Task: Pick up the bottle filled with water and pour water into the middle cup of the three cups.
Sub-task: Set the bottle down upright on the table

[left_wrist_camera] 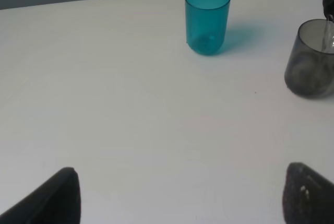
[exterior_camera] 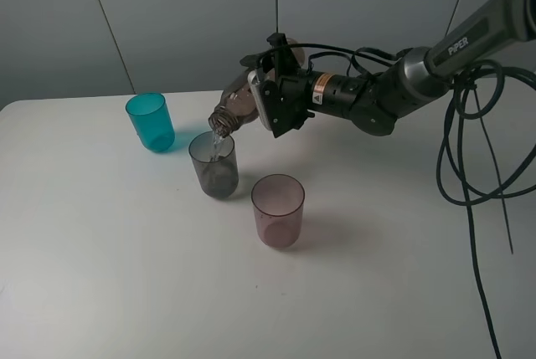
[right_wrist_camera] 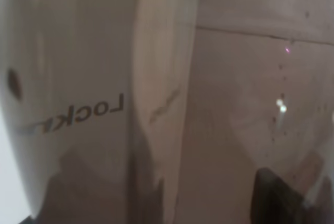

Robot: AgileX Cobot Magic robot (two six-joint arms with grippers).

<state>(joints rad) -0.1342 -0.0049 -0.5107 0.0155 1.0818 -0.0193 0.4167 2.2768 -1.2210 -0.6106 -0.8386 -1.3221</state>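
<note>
Right gripper [exterior_camera: 270, 101] is clenched on the bottle [exterior_camera: 236, 105], grasping it around the body. The arm reaches in from the right, above the counter [exterior_camera: 100, 275].

Bottle is off the counter and tipped. Its base is up at the gripper and its neck points down and left. The mouth sits just above the rim of the middle cup [exterior_camera: 213, 166], over the cup's opening. A thin stream of water runs from the mouth into the cup. Can't tell if the mouth touches the rim. Left wrist view catches the stream at the frame edge, falling inside the cup wall.

Right wrist view: the bottle wall fills nearly the whole frame, right up against the camera. It's brownish and translucent, with printed lettering that includes "LOCK". The gripper's own fingers aren't clear there.

Cups: all three are upright on the counter in a diagonal row, none touching. The teal cup [exterior_camera: 151, 122] is far left, the middle cup is between, and the pink cup [exterior_camera: 277, 210] is nearest the camera, to the right.

Left gripper [left_wrist_camera: 182, 195] is released. Its fingers [left_wrist_camera: 57, 198] are spread wide with nothing between them, over bare counter and well apart from the teal cup and the middle cup. It isn't visible in the high view.

Cables [exterior_camera: 469, 166] hang off the right arm on the right side.
</note>
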